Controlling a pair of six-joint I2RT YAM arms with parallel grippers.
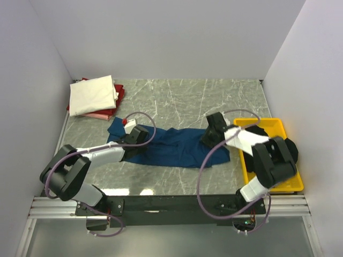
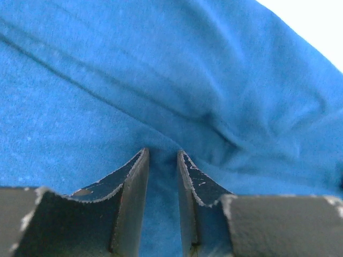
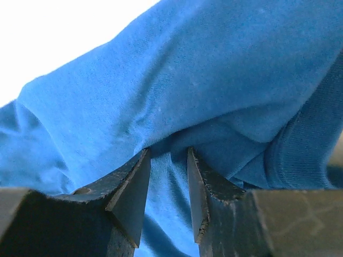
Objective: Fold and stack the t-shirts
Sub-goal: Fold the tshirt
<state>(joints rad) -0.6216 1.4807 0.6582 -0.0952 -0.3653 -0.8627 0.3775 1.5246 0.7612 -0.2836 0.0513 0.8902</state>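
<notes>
Stretching from the left gripper (image 2: 162, 153) to the right gripper (image 3: 168, 152), the dark blue t-shirt (image 1: 171, 147) lies rumpled in long creases. The left gripper pinches a fold at its tips. Cloth lies between the right gripper's jaws, but whether they grip it cannot be told. Beyond the left gripper, a folded cream t-shirt (image 1: 94, 95) tops a red t-shirt (image 1: 119, 95).

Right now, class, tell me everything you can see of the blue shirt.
The blue shirt is soft, knit-looking cloth, rumpled and unfolded, spread left to right on the table in front of both arms. No print shows. The left gripper pinches a fold near its left end. Cloth also sits in the right gripper near the right end, though whether it is gripped is unclear.
</notes>
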